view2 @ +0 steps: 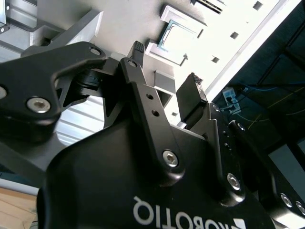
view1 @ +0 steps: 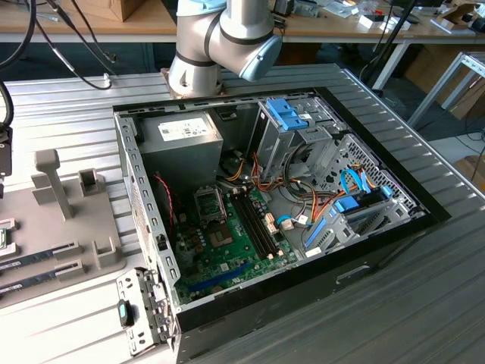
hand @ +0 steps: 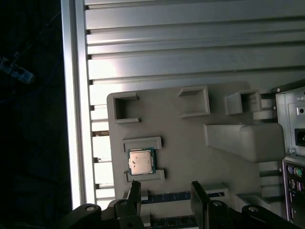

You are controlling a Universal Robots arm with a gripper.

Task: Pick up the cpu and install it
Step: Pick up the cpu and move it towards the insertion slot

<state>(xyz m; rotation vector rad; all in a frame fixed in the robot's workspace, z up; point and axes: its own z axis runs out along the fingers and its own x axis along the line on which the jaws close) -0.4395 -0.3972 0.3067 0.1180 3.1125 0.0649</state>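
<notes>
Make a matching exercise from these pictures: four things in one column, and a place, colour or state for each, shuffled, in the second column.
Things
1. processor chip
2. gripper
3. power supply box
4. circuit board

Descriptions
A. green, lying in the bottom of the open computer case
B. open and empty
C. lying flat on the grey tray
D. grey, in the corner of the case nearest the arm

Pairs: 1-C, 2-B, 3-D, 4-A
</notes>
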